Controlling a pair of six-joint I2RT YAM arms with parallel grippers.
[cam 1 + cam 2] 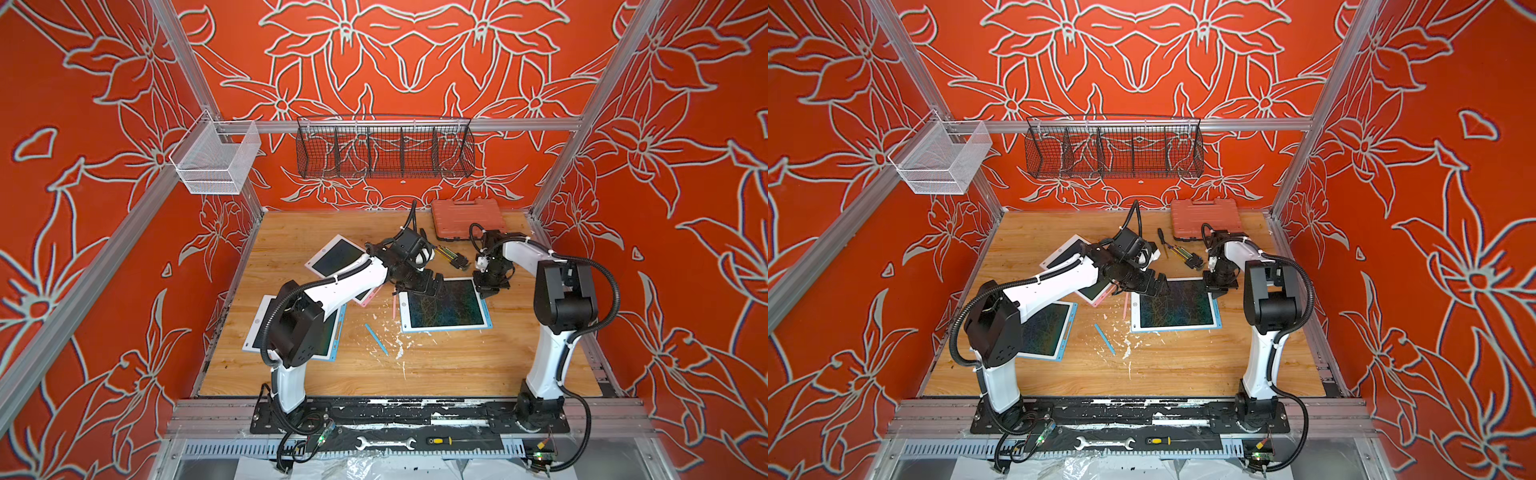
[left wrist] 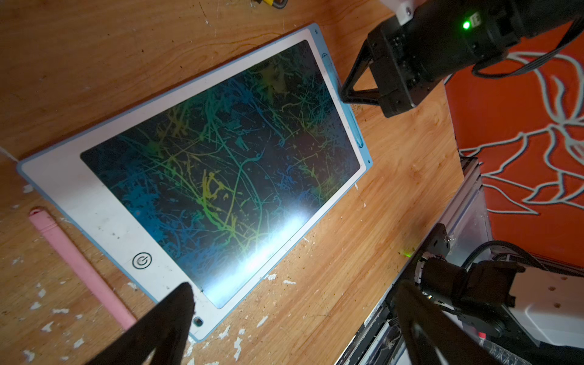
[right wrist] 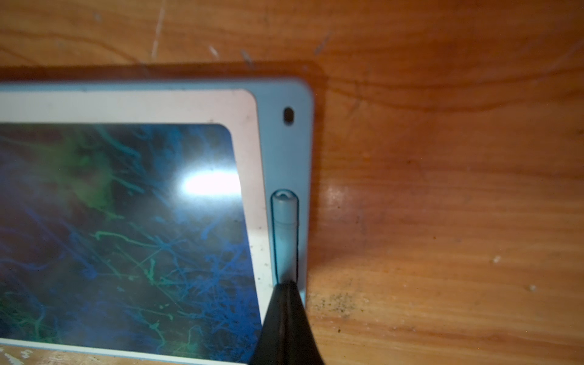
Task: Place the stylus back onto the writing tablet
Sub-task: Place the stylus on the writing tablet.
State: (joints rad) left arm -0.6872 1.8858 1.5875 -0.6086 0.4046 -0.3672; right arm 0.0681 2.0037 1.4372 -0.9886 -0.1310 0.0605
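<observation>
stylus (image 3: pixel 285 234) looks seated in the side slot of the blue writing tablet (image 3: pixel 286 148) | right pincer (image 3: pixel 286 286) pressed together, tips on it | you wanna push straight down, no sideways drag | left pincer (image 2: pixel 294 311) spread wide over the tabletop (image 2: pixel 363 237)

Wood table (image 1: pixel 457 365) w/ tablets (image 1: pixel 444 307), loose styluses (image 1: pixel 376 338), orange case (image 1: pixel 467 218), hex keys (image 1: pixel 451 253).

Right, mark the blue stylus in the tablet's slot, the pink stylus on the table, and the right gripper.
blue stylus (image 3: pixel 285 230), right wrist view, on its barrel lying in the slot.
pink stylus (image 2: pixel 82 268), left wrist view, mid-barrel.
right gripper (image 3: pixel 286 289), right wrist view, at its closed fingertips pressing on the blue stylus.
</observation>
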